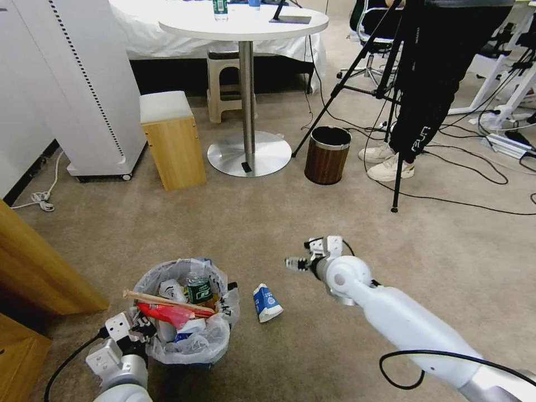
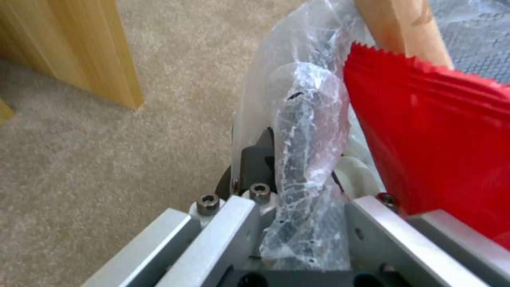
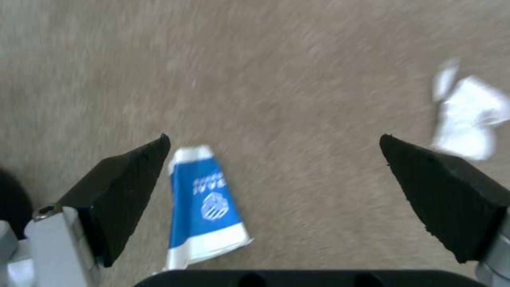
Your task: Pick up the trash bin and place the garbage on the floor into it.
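Observation:
The trash bin (image 1: 184,335), lined with a crinkly plastic bag, stands on the beige carpet floor (image 1: 223,223) at the lower left. It holds a red wrapper (image 2: 436,139), a wooden stick (image 1: 167,302) and a green-label bottle (image 1: 198,289). My left gripper (image 1: 137,328) is shut on the bin's bag-covered rim (image 2: 303,119). A blue-white carton (image 1: 267,302) (image 3: 204,207) lies on the carpet just right of the bin. My right gripper (image 1: 295,263) (image 3: 273,167) hovers open above and beyond the carton. A crumpled white tissue (image 3: 467,115) lies farther off.
A brown bin with a metal rim (image 1: 328,154) stands by the round table's base (image 1: 249,153). A wooden stool box (image 1: 172,139), a tripod (image 1: 391,111), a person's legs and floor cables lie beyond. Wooden furniture (image 1: 39,268) borders the left.

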Controlling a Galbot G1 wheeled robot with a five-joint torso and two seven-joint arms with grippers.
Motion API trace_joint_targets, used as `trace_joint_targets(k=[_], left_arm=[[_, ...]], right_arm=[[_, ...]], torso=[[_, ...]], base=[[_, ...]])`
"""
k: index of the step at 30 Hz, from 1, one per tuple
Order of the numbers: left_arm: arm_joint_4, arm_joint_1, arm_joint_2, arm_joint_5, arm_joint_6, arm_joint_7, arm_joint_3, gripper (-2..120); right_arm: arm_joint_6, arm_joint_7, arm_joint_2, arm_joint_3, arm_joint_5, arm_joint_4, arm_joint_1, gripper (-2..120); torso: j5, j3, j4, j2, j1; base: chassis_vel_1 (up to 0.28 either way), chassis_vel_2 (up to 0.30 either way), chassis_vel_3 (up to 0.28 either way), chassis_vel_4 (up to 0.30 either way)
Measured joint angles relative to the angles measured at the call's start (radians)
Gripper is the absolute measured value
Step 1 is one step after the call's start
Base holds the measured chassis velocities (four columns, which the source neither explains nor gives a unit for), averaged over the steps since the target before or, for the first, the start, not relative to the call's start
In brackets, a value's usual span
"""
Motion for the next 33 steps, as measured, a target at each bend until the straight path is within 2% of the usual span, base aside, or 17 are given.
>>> trace_joint_targets(k=[3,7,11,19,27,33], left_arm=[[0.007,-0.001,-0.008,0.005,0.000,0.000,0.001,1],[0.012,-0.003,-0.014,0.011,0.000,0.000,0.000,1],[0.018,-0.009,-0.018,0.015,-0.001,0.000,0.003,1],[0.030,-0.018,-0.021,0.020,-0.004,0.000,0.008,1],[0.035,-0.020,-0.023,0.025,-0.006,0.001,0.013,1],[0.036,-0.019,-0.023,0.027,-0.007,0.002,0.014,1]], right_arm=[[-0.011,-0.035,0.080,-0.049,-0.033,-0.075,0.030,100],[-0.019,-0.073,0.138,-0.101,-0.057,-0.124,0.056,100],[-0.028,-0.066,0.179,-0.134,-0.071,-0.161,0.060,100],[-0.066,-0.014,0.215,-0.150,-0.086,-0.203,0.037,100],[-0.052,-0.028,0.235,-0.163,-0.150,-0.261,0.009,100],[-0.035,-0.037,0.243,-0.168,-0.184,-0.288,0.003,88]], torso=[[0.0005,0.000,0.0005,0.000,0.000],[-0.0001,0.000,0.0004,0.000,0.000],[-0.0001,0.000,0.0003,0.000,0.000],[-0.0001,0.000,0.0001,0.000,0.000],[0.0001,0.000,0.0001,0.000,0.000],[0.0000,0.000,0.0001,0.000,0.000]], base=[[0.000,0.000,0.000,0.000],[0.000,0.000,0.000,0.000],[0.000,0.000,0.000,0.000],[0.000,0.000,0.000,0.000],[0.000,0.000,0.000,0.000],[0.000,0.000,0.000,0.000]])
